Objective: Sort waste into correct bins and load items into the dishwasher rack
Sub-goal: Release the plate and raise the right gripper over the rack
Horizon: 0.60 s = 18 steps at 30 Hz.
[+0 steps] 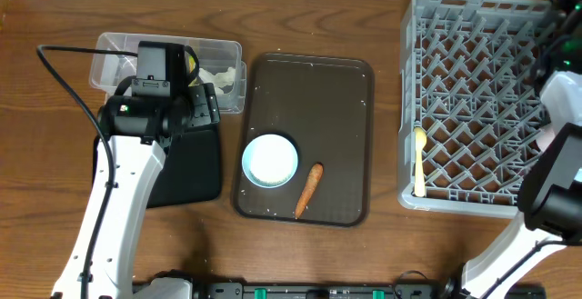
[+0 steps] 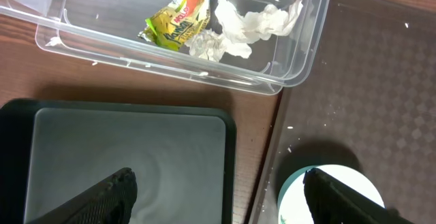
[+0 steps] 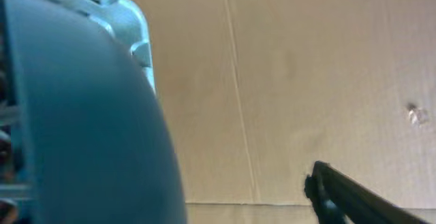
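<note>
The clear tub (image 1: 109,49) at the back left holds the yellow-green wrapper (image 2: 178,16) and crumpled tissue (image 2: 245,23). My left gripper (image 2: 218,197) is open and empty, above the gap between the black tray (image 2: 129,156) and the white bowl (image 2: 300,190). The bowl (image 1: 270,161) and the carrot (image 1: 309,190) lie on the brown serving tray. The yellow spoon (image 1: 419,158) lies in the grey rack (image 1: 482,108). In the right wrist view the dark-blue plate (image 3: 82,115) fills the left side and hides one finger. My right gripper (image 3: 211,197) looks open. A pink cup is partly in view in the rack, beside my right arm.
The brown serving tray (image 1: 346,90) sits mid-table with white rice specks (image 2: 327,108) on it. The black tray (image 1: 195,167) lies just left of it. My right arm (image 1: 564,90) hangs over the rack's right edge. A pale wall fills the right wrist view.
</note>
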Each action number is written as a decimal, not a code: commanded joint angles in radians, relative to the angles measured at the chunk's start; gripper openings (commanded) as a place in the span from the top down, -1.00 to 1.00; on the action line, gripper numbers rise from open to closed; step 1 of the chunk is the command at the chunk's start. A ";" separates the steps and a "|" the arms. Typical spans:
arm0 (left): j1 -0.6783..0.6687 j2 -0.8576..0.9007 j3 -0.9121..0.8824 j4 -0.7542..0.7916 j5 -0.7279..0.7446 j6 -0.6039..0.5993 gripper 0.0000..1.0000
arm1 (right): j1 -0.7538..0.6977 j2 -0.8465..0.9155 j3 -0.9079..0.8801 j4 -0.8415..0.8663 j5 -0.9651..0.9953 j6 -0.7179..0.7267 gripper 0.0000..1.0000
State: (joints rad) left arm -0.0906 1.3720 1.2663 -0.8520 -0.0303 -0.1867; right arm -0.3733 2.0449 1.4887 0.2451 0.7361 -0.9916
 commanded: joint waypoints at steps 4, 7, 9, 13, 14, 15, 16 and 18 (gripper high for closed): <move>0.003 -0.005 0.005 0.000 -0.008 -0.010 -0.61 | 0.006 -0.043 0.003 0.001 0.065 0.223 -0.86; 0.003 -0.005 0.005 0.000 -0.008 -0.010 -0.61 | 0.006 -0.100 0.003 -0.005 0.027 0.266 -0.91; 0.003 -0.005 0.005 0.000 -0.008 -0.010 -0.61 | 0.007 -0.143 0.003 -0.020 -0.008 0.276 -0.89; 0.003 -0.005 0.005 0.000 -0.008 -0.010 -0.61 | 0.008 -0.243 0.003 -0.163 -0.163 0.335 -0.89; 0.003 -0.005 0.005 0.000 -0.008 -0.010 -0.61 | 0.008 -0.264 0.003 -0.214 -0.215 0.355 -0.89; 0.003 -0.005 0.005 0.000 -0.008 -0.010 -0.61 | 0.008 -0.288 0.003 -0.274 -0.285 0.382 -0.89; 0.003 -0.005 0.005 0.000 -0.008 -0.010 -0.61 | 0.008 -0.311 0.003 -0.335 -0.359 0.417 -0.88; 0.003 -0.005 0.005 0.000 -0.008 -0.010 -0.61 | 0.008 -0.349 0.003 -0.450 -0.517 0.492 -0.87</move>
State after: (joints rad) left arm -0.0906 1.3720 1.2663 -0.8516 -0.0299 -0.1867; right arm -0.3702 1.7538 1.4879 -0.1349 0.4854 -0.6422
